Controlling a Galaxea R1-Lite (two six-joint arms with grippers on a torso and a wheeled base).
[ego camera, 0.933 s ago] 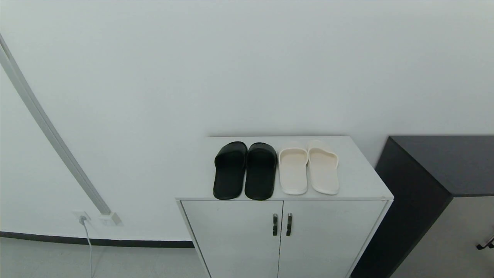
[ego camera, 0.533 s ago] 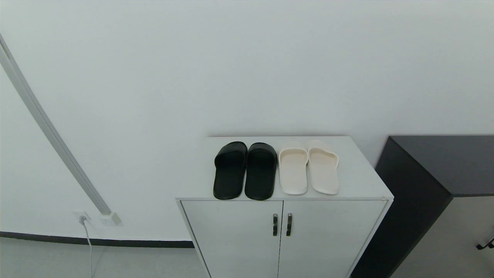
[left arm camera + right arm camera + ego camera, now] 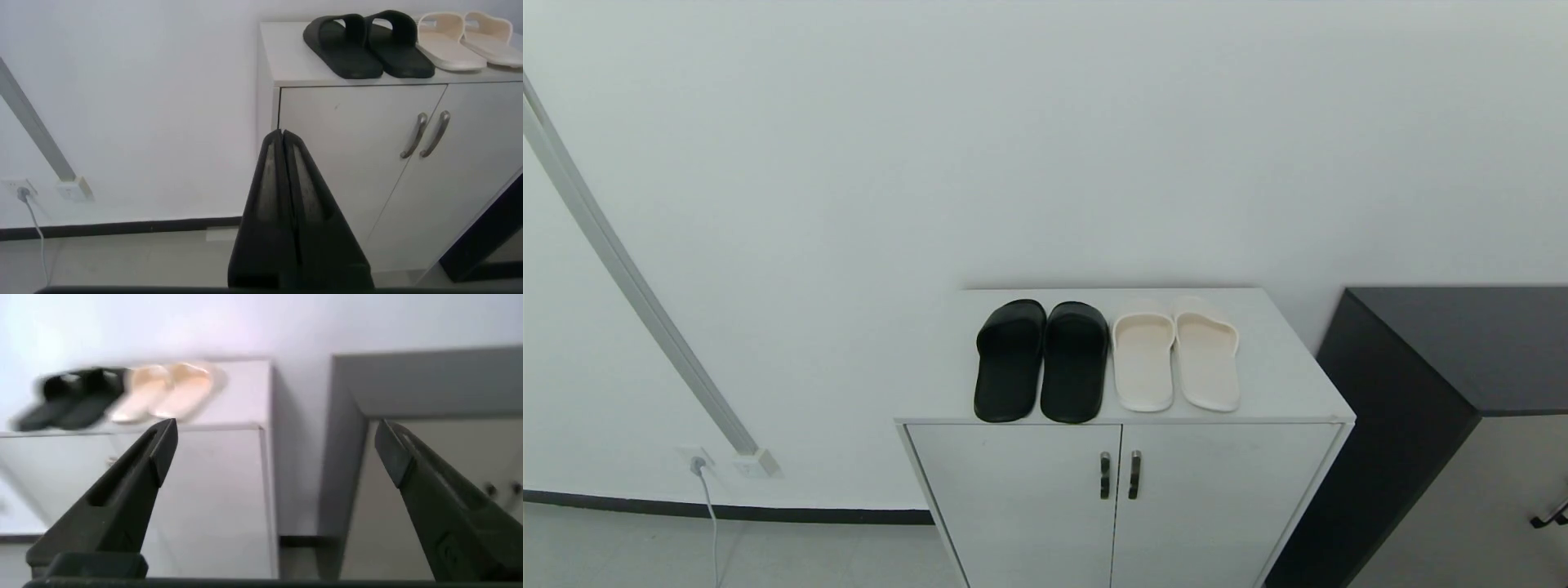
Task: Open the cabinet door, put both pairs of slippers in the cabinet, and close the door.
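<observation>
Nearest: left gripper (image 3: 282, 140) pinched closed, holding nothing, low in front of the white cabinet (image 3: 1013, 506), apart from it. Right gripper (image 3: 276, 433) spread wide, nothing between the fingers, also apart from the cabinet. Both doors closed, two handles (image 3: 1105, 475) side by side at the middle seam. On the cabinet top, black slippers (image 3: 1041, 361) at left, cream slippers (image 3: 1176, 359) just beside at right, toes toward the wall. Dark cabinet (image 3: 1413, 384) beside, to the right. Wall socket (image 3: 695, 462) low at far left.
</observation>
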